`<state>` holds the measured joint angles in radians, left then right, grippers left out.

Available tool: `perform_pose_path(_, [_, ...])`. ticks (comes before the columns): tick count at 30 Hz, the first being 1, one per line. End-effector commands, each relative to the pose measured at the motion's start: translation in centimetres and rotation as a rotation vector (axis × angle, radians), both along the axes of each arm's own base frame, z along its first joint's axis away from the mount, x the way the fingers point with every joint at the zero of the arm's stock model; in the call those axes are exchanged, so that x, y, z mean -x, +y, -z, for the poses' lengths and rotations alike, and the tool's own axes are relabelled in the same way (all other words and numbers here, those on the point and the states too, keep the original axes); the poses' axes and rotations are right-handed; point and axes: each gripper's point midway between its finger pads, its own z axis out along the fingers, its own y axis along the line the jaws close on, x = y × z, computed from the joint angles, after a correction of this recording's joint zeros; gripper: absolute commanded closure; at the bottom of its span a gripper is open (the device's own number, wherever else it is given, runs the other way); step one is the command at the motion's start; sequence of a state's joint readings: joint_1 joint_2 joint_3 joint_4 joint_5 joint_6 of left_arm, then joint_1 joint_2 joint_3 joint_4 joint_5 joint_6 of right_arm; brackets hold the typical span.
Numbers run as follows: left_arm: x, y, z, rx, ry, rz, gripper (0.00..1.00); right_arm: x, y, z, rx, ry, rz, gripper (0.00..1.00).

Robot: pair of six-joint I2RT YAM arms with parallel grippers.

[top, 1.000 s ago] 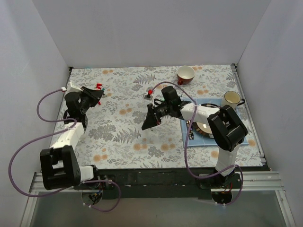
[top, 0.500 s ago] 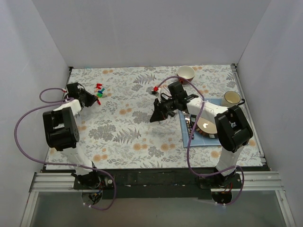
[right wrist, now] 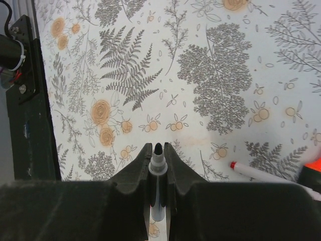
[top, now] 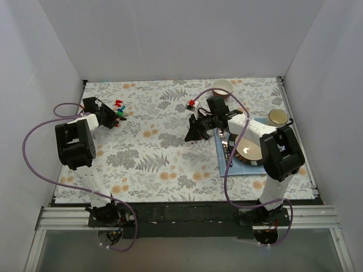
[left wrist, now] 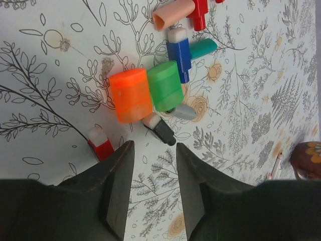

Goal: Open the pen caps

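Observation:
A heap of loose pen caps lies at the far left of the table (top: 119, 107). In the left wrist view I see an orange cap (left wrist: 130, 95), a green cap (left wrist: 164, 85), a blue cap (left wrist: 179, 56), a red cap (left wrist: 102, 144) and a black cap (left wrist: 162, 130). My left gripper (left wrist: 154, 150) is open and empty just short of the heap; it also shows in the top view (top: 106, 118). My right gripper (right wrist: 157, 150) is shut on an uncapped white pen (right wrist: 157, 168) with a black tip, held above the table's middle (top: 195, 131). A second pen (right wrist: 261, 173) with a red tip lies on the cloth.
A red bowl (top: 223, 88) stands at the far edge. A white mug (top: 277, 118) is at the right. A blue mat (top: 227, 169) holds a plate and grey cutlery (top: 228, 148). The table's black front rail (right wrist: 25, 100) shows in the right wrist view.
My left arm has lowered its gripper at the cap heap at the far left. My right gripper has moved right and farther away with the pen.

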<state>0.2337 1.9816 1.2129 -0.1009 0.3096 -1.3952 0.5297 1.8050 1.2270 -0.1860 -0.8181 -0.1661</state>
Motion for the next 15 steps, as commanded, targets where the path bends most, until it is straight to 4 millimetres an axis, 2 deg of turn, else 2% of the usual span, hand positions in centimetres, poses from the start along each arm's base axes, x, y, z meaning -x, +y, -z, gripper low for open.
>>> perform_pose_path(1, [-0.8, 0.1, -6.1, -0.064, -0.142, 0.049, 0.61, -2.4, -0.7, -2.5, 0.006, -0.121, 0.040, 0.99])
perform_pose_path(3, [-0.8, 0.0, -7.7, -0.083, -0.190, 0.067, 0.59, -3.7, -1.5, -1.8, 0.057, -0.160, 0.082, 0.99])
perform_pose_path(4, [-0.3, -0.1, -9.4, -0.097, -0.229, 0.074, 0.56, -4.3, -1.9, -1.4, 0.088, -0.178, 0.103, 0.99])
perform_pose_path(5, [0.0, -0.4, -10.2, -0.100, -0.249, 0.087, 0.55, -5.1, -2.6, -1.0, 0.120, -0.213, 0.121, 0.99])
perform_pose_path(6, [0.3, -0.6, -11.5, -0.109, -0.287, 0.099, 0.52, -6.5, -3.7, -0.3, 0.176, -0.247, 0.171, 0.99])
perform_pose_path(7, [0.9, -0.8, -13.8, -0.131, -0.345, 0.112, 0.50, -7.0, -4.3, 0.5, 0.214, -0.250, 0.188, 0.99])
perform_pose_path(10, [3.3, -2.0, -15.3, -0.138, -0.402, 0.160, 0.40, -8.8, -6.3, 1.6, 0.307, -0.278, 0.227, 0.99])
perform_pose_path(11, [4.8, -2.5, -16.2, -0.139, -0.428, 0.170, 0.33, -9.3, -6.6, 1.7, 0.325, -0.299, 0.231, 0.97])
perform_pose_path(13, [6.7, -4.0, -16.5, -0.110, -0.452, 0.222, 0.29, -10.2, -7.6, 2.3, 0.387, -0.331, 0.255, 0.89])
perform_pose_path(14, [7.6, -4.5, -17.9, -0.113, -0.504, 0.239, 0.28, -10.6, -8.0, 2.6, 0.407, -0.344, 0.264, 0.87])
perform_pose_path(15, [8.8, -5.0, -16.5, -0.097, -0.485, 0.253, 0.28, -11.0, -8.5, 2.9, 0.437, -0.360, 0.272, 0.85])
